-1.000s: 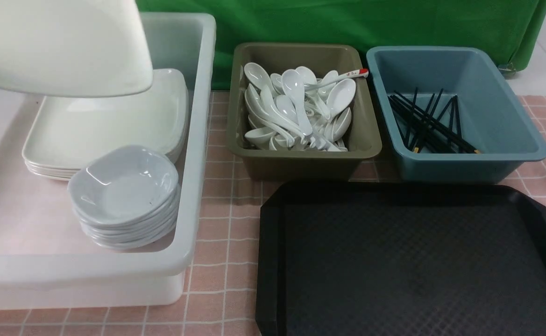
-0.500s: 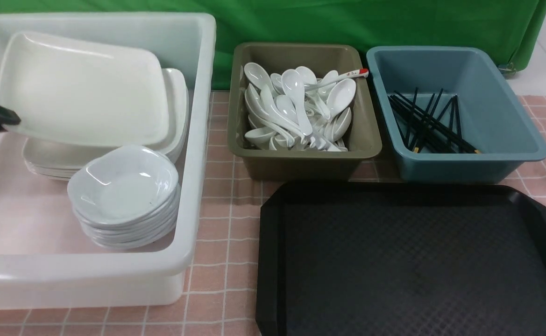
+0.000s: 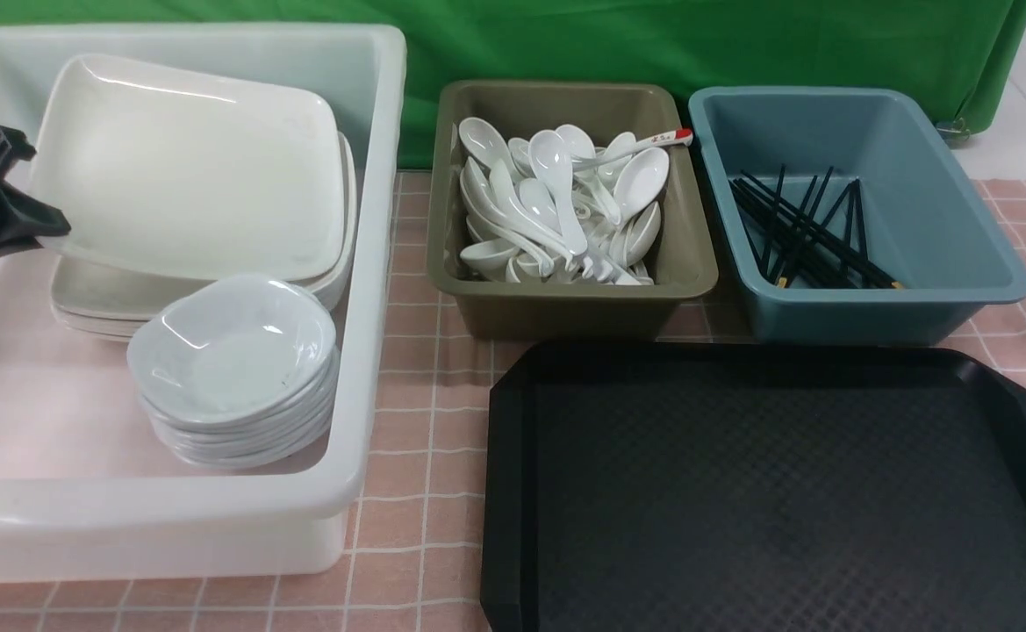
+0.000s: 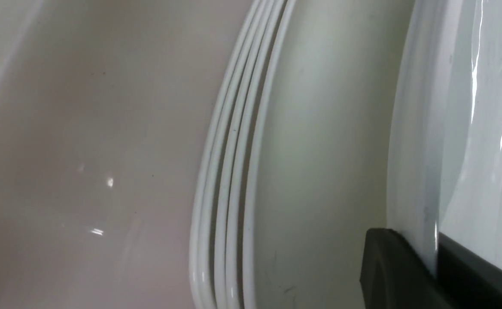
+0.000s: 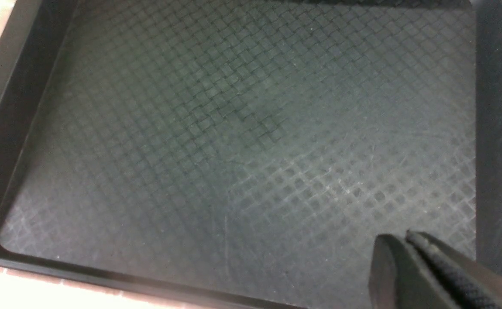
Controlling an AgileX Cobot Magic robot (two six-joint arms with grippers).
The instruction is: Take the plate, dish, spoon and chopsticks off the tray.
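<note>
My left gripper [image 3: 43,224] is shut on the left rim of the large white square plate [image 3: 188,167] and holds it tilted just above a stack of like plates [image 3: 109,298] inside the white tub [image 3: 372,263]. The left wrist view shows the fingers [image 4: 388,266] pinching the plate's rim [image 4: 418,171] over the stack's edges [image 4: 233,171]. The black tray [image 3: 776,491] lies bare at the front right. My right gripper [image 5: 405,240] is shut and empty, hovering over the tray [image 5: 233,150]. White spoons [image 3: 565,202] fill the olive bin; black chopsticks [image 3: 807,233] lie in the blue bin.
A stack of small white dishes [image 3: 236,369] stands in the tub in front of the plates. The olive bin [image 3: 565,303] and blue bin [image 3: 916,307] stand side by side behind the tray. A red-tipped spoon [image 3: 653,142] rests on the spoon pile. A pink checked cloth [image 3: 425,456] covers the table.
The plate came down from high and close to the camera into the tub. It now sits lower and further right over the plate stack, with my left gripper in view at its left rim.
</note>
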